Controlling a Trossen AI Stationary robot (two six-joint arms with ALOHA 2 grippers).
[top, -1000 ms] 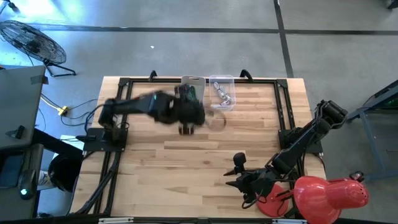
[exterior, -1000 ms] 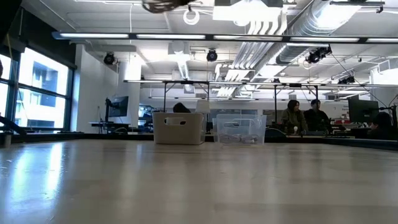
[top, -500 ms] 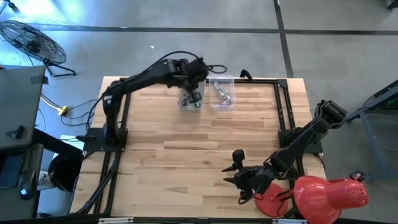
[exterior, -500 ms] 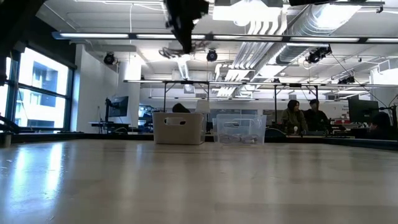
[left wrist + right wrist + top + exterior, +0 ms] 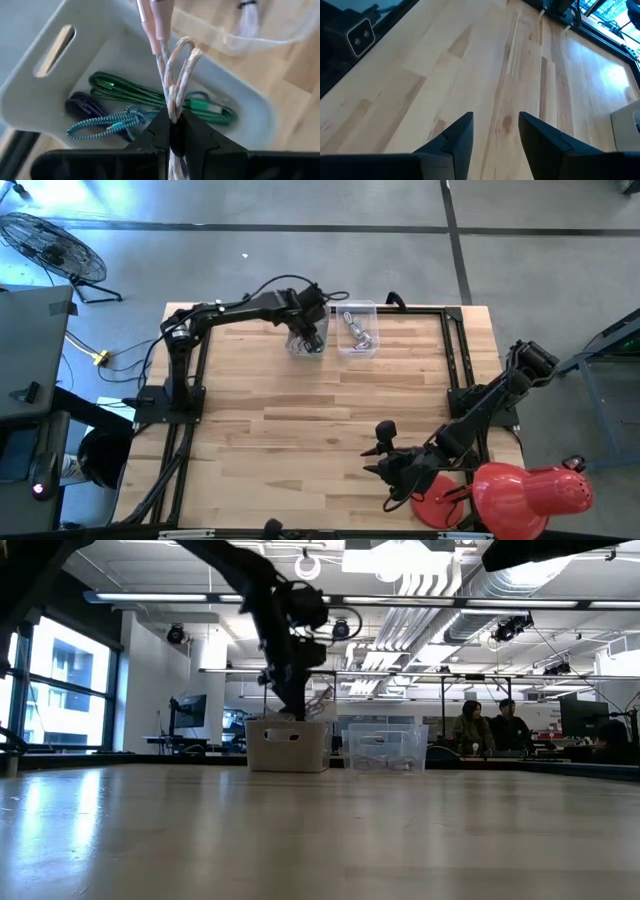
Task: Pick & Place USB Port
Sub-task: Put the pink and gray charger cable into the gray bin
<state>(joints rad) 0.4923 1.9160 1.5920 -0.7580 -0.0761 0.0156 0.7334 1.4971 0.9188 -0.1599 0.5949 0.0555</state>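
While the left gripper (image 5: 172, 131) hangs over the white bin (image 5: 45, 95), we judge the coming move to turn on one thing — the bin's open mouth lies straight below the jaws, so the pink USB cable (image 5: 172, 82) has only to drop. The jaws are pinched almost fully together on that cable. We see its braided loop and both connector ends standing out ahead of the fingertips, with the long axis running straight out from the jaws toward the bin. Beyond the loop, on the bin's floor, lie a green cable (image 5: 150, 95), a teal braided one (image 5: 107, 122) and a dark one (image 5: 82, 105). We cannot tell whether the pink loop touches any of them yet.

From above, the left gripper (image 5: 312, 338) sits over the white bin (image 5: 297, 348), with the clear bin (image 5: 357, 330) just beside it, holding more cables. The left arm is plainly the nearer one. The right gripper (image 5: 492, 132) waits well apart, raised over bare desk (image 5: 485, 65), its jaws parted and empty.
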